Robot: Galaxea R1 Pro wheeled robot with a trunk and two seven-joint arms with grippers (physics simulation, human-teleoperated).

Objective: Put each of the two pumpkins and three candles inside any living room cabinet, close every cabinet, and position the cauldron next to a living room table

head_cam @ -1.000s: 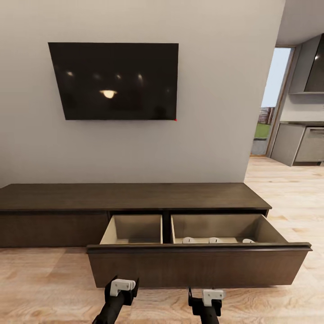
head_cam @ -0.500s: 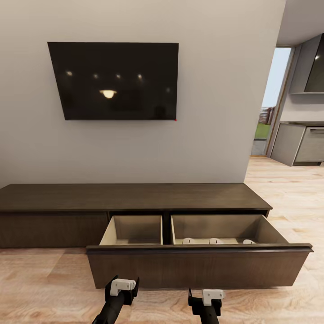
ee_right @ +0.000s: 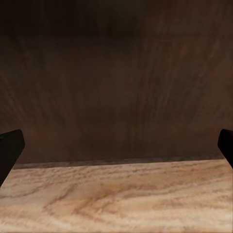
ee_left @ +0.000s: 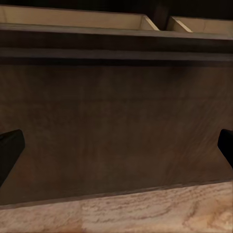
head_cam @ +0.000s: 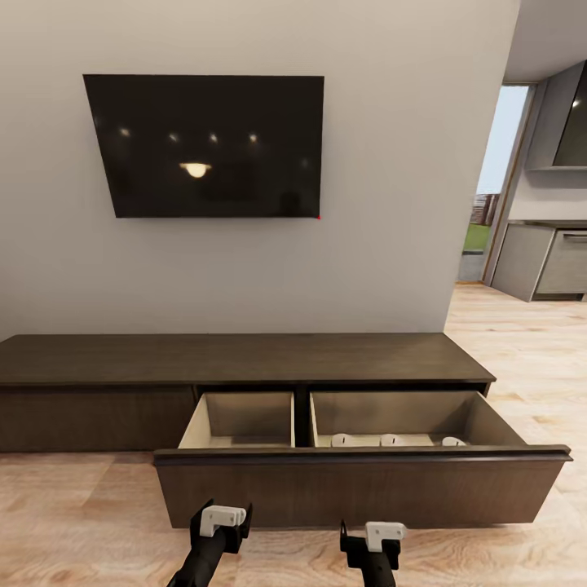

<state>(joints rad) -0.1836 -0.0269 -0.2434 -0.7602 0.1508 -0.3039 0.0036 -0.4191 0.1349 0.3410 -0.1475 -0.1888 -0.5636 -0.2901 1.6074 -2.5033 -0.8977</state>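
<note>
A: Head view, what's ahead?

B: The long dark-brown cabinet [head_cam: 244, 359] stands against the grey wall under a black television [head_cam: 204, 147]. Its wide drawer [head_cam: 359, 489] is pulled out over the wooden floor [head_cam: 73, 514], showing two pale beige compartments.

A: Anything inside?

B: The tops of three white candles [head_cam: 390, 440] peek above the drawer front in a row, all in the right-hand compartment. The left-hand one shows nothing above the front edge.

A: And the arms?

B: The left gripper [head_cam: 220, 522] and the right gripper [head_cam: 377, 542] both sit low, just before the drawer front, well apart from each other.

A: Spread or closed?

B: In the left wrist view the dark fingertips [ee_left: 9, 148] sit at opposite edges with nothing between them, so the left gripper is spread wide and holds nothing. The right wrist view shows the same: fingertips [ee_right: 9, 145] far apart, empty, facing the drawer front where it meets the floor.

A: Beyond the cabinet?

B: On the right, a doorway [head_cam: 489, 187] opens to grey kitchen units.
</note>
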